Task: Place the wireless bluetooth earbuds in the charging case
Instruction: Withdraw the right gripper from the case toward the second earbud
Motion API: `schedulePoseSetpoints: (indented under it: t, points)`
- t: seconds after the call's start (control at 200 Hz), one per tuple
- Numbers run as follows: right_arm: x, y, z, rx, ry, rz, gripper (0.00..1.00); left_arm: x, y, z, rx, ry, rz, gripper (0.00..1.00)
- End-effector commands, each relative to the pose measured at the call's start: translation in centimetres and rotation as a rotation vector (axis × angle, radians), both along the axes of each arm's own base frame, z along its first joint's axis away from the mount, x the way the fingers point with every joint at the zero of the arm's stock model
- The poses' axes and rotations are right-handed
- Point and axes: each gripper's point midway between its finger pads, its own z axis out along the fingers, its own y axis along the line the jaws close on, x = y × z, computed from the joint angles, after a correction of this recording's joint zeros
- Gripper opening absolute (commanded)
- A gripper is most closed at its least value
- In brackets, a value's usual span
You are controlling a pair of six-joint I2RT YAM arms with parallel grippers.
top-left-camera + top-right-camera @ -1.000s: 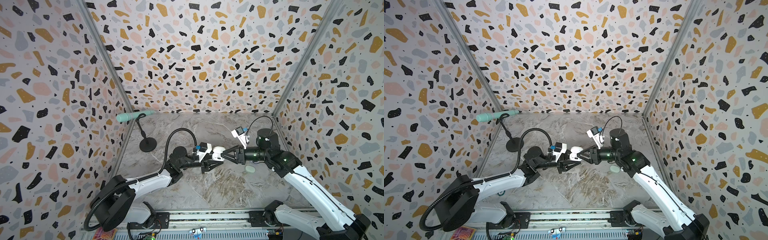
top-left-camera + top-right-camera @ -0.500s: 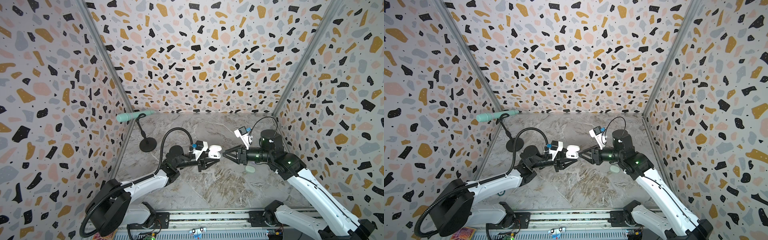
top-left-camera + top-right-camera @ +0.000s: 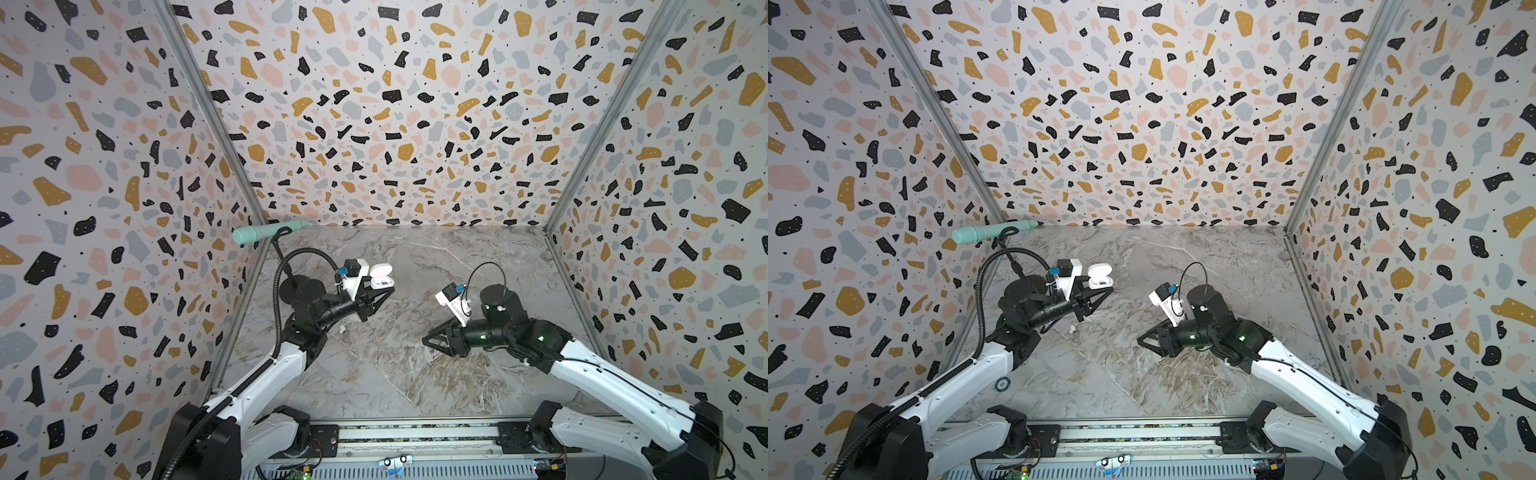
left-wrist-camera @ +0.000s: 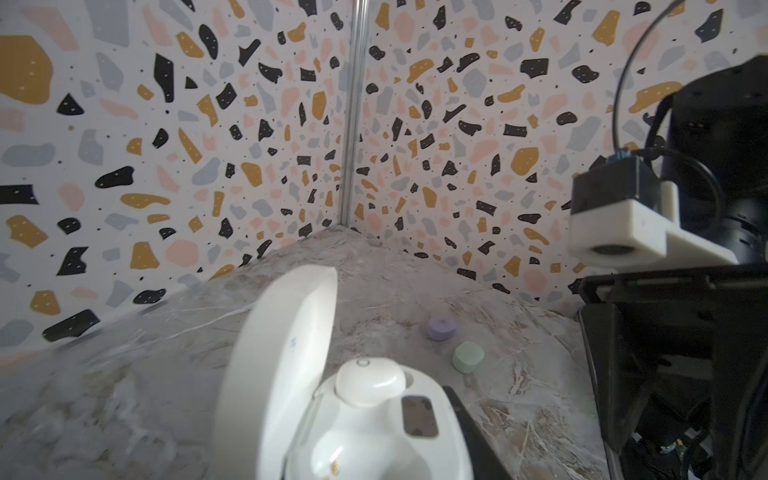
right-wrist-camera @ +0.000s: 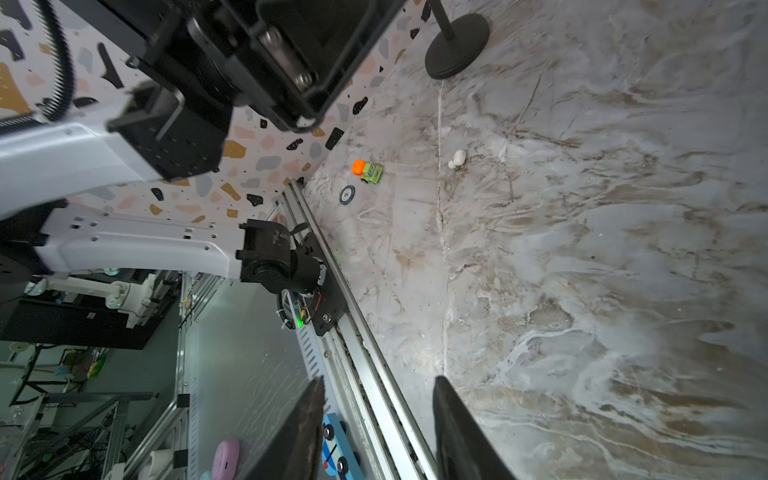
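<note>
"Two white buds show: a seated earbud (image 4: 370, 380) and a loose earbud (image 3: 342, 329). Where does each lie?" asks the first.

"The seated earbud rests in a socket of the charging case (image 3: 381, 282), and the left pincer (image 3: 379, 289) is clenched on that case's base. The loose earbud lies alone on the marble table (image 3: 415, 386), back from the left pincer's tips and just beside its wrist."

"And the arms?"

"The left arm rises from the rail, bends at the elbow and reaches inward, with its pincer aimed toward the right one. The right arm comes in with its elbow bent and its wrist rolled so that its camera sticks up. The right pincer (image 3: 428, 341) points back at the left arm. Its fingers (image 5: 461, 436) stand apart with only table between them, so it is released. The loose earbud lies far ahead of those tips."

"What does the case hold?"

"Its lid (image 4: 282, 365) stands upright. One socket is filled, and the socket nearer the pincer's palm shows gold contacts. Beyond the left pincer's tips lie a lavender pebble case (image 4: 441, 327) and a mint-green pebble case (image 4: 468, 356), close together, the mint one nearer the right pincer. Past the loose earbud, the right wrist view picks out a toy truck (image 5: 368, 171) beside a round disc (image 5: 347, 194), and a black stand base (image 5: 457, 45)."
</note>
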Motion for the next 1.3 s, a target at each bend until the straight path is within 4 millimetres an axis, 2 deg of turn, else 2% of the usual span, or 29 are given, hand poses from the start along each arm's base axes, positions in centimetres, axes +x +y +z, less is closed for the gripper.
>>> schedulePoseSetpoints:
  t: [0.0,0.13,0.255,0.415,0.701,0.911,1.296]
  points:
    - [1.5,3.3,-1.7,-0.039,-0.081,-0.037,0.44,1.0,0.7,0.9,0.029,-0.013,0.001,0.12]
    - [1.9,7.5,-5.4,-0.175,-0.143,-0.023,0.44,3.1,1.2,0.8,0.031,-0.004,0.021,0.12]
    - [2.8,10.7,-8.0,-0.237,-0.186,-0.031,0.44,5.0,1.7,0.7,0.028,-0.001,0.017,0.12]
    - [5.0,13.6,-10.3,-0.294,-0.217,-0.063,0.44,6.3,2.0,0.9,0.018,-0.016,0.019,0.12]
    - [8.5,19.2,-13.4,-0.38,-0.276,-0.056,0.45,7.1,2.6,1.0,-0.032,-0.013,-0.002,0.12]
    - [10.5,21.2,-15.7,-0.443,-0.284,-0.087,0.46,7.0,2.8,1.4,-0.041,-0.021,0.001,0.12]
    - [12.3,23.2,-17.2,-0.444,-0.303,-0.137,0.47,7.9,4.3,1.8,-0.061,-0.026,0.051,0.12]
